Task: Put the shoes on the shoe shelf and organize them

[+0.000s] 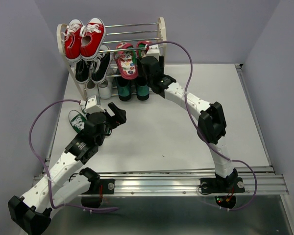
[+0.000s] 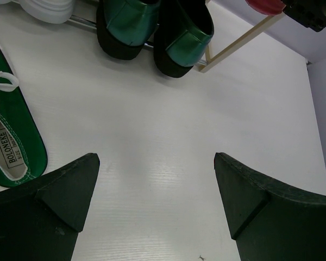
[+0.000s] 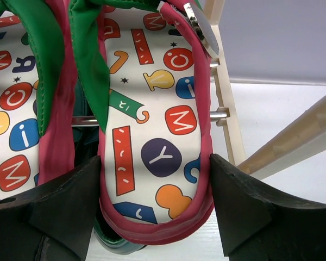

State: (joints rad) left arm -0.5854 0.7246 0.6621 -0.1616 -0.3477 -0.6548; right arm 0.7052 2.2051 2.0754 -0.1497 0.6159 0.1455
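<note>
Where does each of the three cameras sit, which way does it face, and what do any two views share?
Top external: above and behind the arm bases, looking down across the table to the shoe shelf; both arms show.
Left wrist: looks down at the table; open left gripper at bottom, green sneaker left, loafers at top.
Right wrist: faces the shelf closely; right gripper brackets a flip-flop, contact unclear.
Shared: top and left wrist views both show the loafers.

A robotics lab cell: bare lilac walls (image 1: pixel 225 29) around a white table (image 1: pixel 161 142), arms (image 1: pixel 213 127) bolted to an aluminium rail (image 1: pixel 161 185).
</note>
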